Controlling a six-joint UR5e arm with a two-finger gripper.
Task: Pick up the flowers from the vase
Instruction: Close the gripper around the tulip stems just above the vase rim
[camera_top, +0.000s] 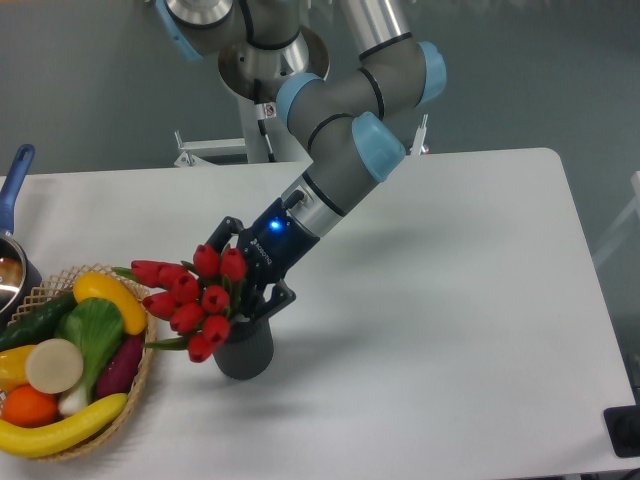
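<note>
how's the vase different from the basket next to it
The vase is dark, ribbed and upright; the basket is pale woven wicker, low and wide. The vase holds red flowers; the basket holds fruit and vegetables. Both sit on the white table.
</note>
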